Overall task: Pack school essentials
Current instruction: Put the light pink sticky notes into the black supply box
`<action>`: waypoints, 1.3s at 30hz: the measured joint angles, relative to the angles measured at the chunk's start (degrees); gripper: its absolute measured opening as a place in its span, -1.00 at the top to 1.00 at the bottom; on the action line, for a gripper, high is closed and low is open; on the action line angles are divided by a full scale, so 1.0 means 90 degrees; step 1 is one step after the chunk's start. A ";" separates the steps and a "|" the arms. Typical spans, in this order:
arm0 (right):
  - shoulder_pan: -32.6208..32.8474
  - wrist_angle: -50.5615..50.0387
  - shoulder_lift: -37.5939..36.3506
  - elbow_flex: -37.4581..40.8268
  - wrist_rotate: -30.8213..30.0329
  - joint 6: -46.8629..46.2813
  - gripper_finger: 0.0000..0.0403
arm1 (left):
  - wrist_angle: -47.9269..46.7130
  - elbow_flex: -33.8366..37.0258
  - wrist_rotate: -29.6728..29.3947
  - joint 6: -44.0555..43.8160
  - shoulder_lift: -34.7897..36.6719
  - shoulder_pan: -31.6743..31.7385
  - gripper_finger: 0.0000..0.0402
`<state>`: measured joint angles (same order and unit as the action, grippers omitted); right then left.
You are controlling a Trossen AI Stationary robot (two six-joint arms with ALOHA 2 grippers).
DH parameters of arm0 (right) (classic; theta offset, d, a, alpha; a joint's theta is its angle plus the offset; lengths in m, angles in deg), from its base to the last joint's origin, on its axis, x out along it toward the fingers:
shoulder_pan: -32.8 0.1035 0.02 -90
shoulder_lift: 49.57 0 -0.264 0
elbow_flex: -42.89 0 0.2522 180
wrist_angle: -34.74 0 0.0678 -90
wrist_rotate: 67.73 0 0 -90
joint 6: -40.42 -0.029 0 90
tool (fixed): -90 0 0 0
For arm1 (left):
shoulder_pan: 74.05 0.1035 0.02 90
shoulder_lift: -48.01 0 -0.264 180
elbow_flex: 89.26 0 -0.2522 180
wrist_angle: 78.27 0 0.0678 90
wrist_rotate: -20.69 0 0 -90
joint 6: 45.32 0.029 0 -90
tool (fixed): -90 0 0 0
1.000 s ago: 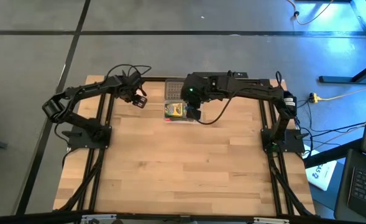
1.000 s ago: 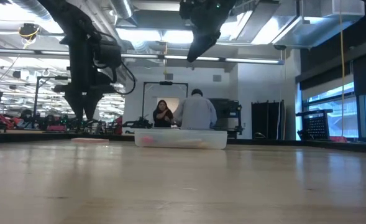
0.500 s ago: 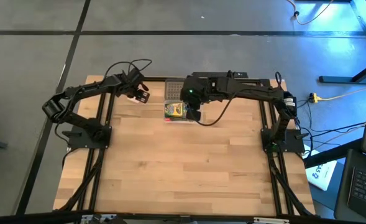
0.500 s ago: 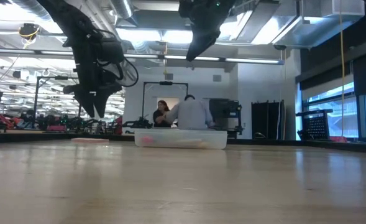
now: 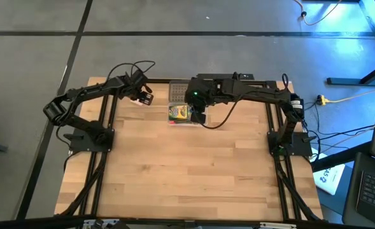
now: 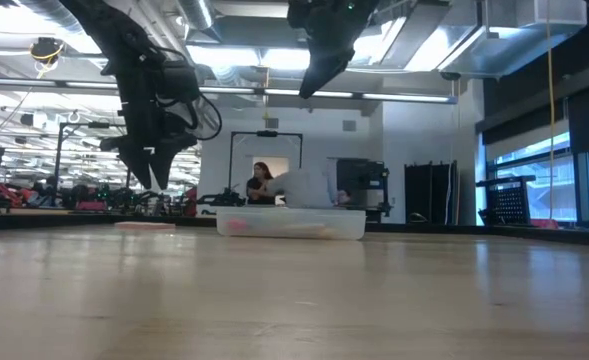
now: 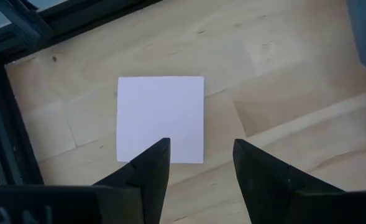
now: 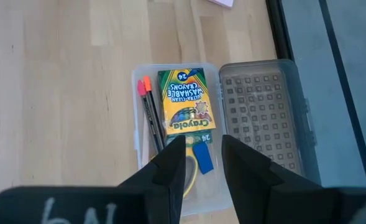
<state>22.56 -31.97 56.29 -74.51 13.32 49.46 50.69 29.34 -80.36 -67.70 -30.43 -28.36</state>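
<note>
Pink square pad [image 7: 161,118] lies below the left tool [image 7: 198,163], part-open, holding nothing.

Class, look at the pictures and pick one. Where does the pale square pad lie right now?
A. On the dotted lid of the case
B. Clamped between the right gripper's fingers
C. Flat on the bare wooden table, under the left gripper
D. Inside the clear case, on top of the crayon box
C. In the left wrist view the square pad lies flat on the wooden table, with the open left gripper hovering over its near edge.
</note>
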 joint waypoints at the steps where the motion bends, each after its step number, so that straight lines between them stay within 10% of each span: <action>1: 0.0000 0.0000 0.0000 0.0000 0.0000 0.0000 0.47 | -0.0026 0.0000 -0.0001 -0.0001 0.0000 0.0000 0.16; 28: 0.0000 0.0000 0.0002 0.0002 0.0000 0.0002 0.47 | -0.0566 0.0000 0.0024 -0.0727 0.0000 -0.0049 0.11; 39: 0.0000 0.0000 0.0007 0.0002 0.0000 0.0002 0.48 | -0.0615 0.0000 -0.0298 -0.0820 0.0000 0.0044 -0.71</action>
<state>22.56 -31.97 56.36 -74.48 13.32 49.48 45.15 29.34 -83.04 -75.08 -30.43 -27.97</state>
